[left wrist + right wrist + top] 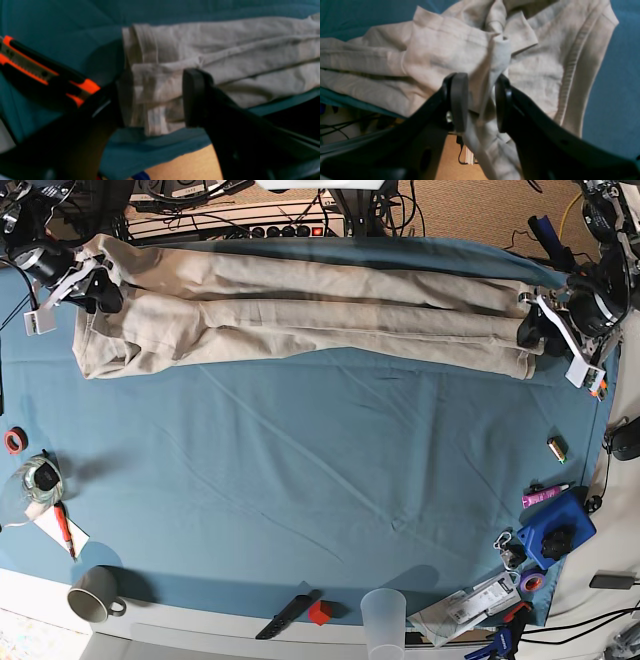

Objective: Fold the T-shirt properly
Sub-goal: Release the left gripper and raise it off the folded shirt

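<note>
The beige T-shirt (300, 315) lies folded lengthwise into a long strip across the far side of the blue tablecloth (320, 480). My left gripper (532, 330) is at the strip's right end. In the left wrist view its fingers (192, 97) stand part open over the bunched hem end (155, 82) of the shirt. My right gripper (95, 290) is at the strip's left end. In the right wrist view this gripper's fingers stand part open around a fold of fabric near the ribbed collar (570, 67), and cloth lies below its pads.
An orange and black utility knife (50, 72) lies beside the left gripper near the table's right edge. A mug (95, 592), a clear cup (383, 612), a blue item (556, 532), a battery (557, 446) and a red tape roll (14, 440) sit along the near and side edges.
</note>
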Available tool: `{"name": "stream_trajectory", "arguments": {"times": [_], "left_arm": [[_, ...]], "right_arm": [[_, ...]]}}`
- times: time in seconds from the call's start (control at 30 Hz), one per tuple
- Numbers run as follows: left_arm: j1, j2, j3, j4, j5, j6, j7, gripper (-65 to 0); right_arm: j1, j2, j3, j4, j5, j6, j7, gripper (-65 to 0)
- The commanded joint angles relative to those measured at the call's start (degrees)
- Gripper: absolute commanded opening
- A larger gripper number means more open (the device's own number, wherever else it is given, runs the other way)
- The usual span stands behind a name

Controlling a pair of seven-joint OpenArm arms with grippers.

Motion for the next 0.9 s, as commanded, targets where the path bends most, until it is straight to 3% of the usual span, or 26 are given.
{"name": "stream_trajectory", "arguments": {"times": [0.0,0.33,0.5,0.67,0.8,0.87], "left_arm": [[-0.2,-0.8,-0.4,0.8,-1.0,0.0,-1.5,-33.2],[-1.4,1.9,1.2,-10.9,2.4,1.3,-3.0,-33.2],[-1.4,1.9,2.6,-16.1,-0.3,0.4,-0.7,-33.2],[-1.6,1.9,8.2,-20.1,0.6,0.4,-1.1,-33.2],[-1.6,1.9,12.9,-20.9,0.5,1.7,1.7,-33.4],[-1.6,1.9,13.8,-20.9,0.5,1.7,1.7,-37.5]], "right_arm": [[0.0,1.1,0.5,0.9,1.6,-0.1,1.0,-46.1],[0.0,1.1,0.5,0.9,1.8,-0.1,1.0,-46.1],[0.0,1.1,0.5,0.9,1.7,-0.1,1.0,-46.1],[0.0,1.1,0.5,0.9,1.8,-0.1,1.0,-46.1],[0.0,1.2,0.5,0.9,1.7,-0.1,1.0,-46.1],[0.0,1.6,0.5,0.9,1.7,-0.1,1.0,-46.1]]}}
